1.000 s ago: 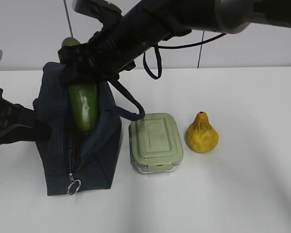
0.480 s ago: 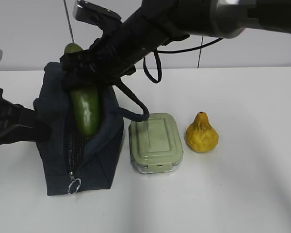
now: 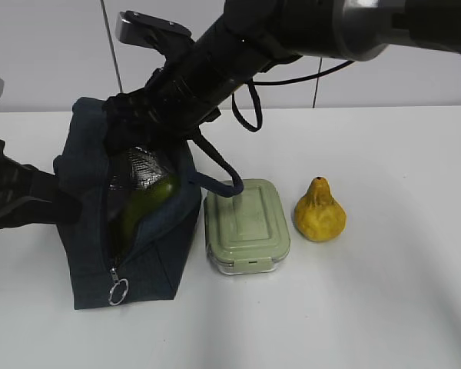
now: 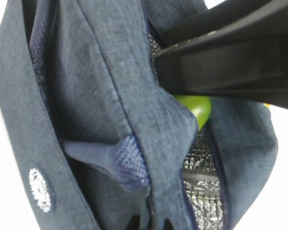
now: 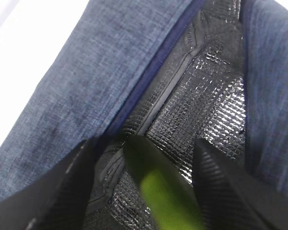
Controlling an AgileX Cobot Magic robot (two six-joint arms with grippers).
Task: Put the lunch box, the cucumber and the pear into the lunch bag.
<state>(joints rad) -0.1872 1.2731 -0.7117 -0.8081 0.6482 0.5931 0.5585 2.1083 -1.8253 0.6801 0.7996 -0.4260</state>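
The navy lunch bag (image 3: 150, 265) stands open at the left. The dark green cucumber (image 3: 142, 204) lies slanted inside it on the silver lining. My right gripper (image 3: 142, 146) reaches across over the bag's mouth. In the right wrist view its fingers stand wide apart on either side of the cucumber (image 5: 163, 191), so my right gripper (image 5: 144, 146) is open. My left gripper (image 4: 151, 223) is shut on the bag's fabric edge (image 4: 101, 86) and holds the mouth open. The sage-lidded lunch box (image 3: 247, 223) sits right of the bag. The yellow pear (image 3: 320, 211) stands right of the box.
The zipper's metal ring pull (image 3: 119, 291) hangs at the bag's near end. A loop handle (image 3: 215, 173) droops toward the lunch box. The white table (image 3: 384, 307) spreads to the right and front. A wall stands behind.
The cucumber, held upright above the bag's mouth, has dropped inside and now lies slanted. My right gripper has lowered into the opening and opened. The left arm has not moved.
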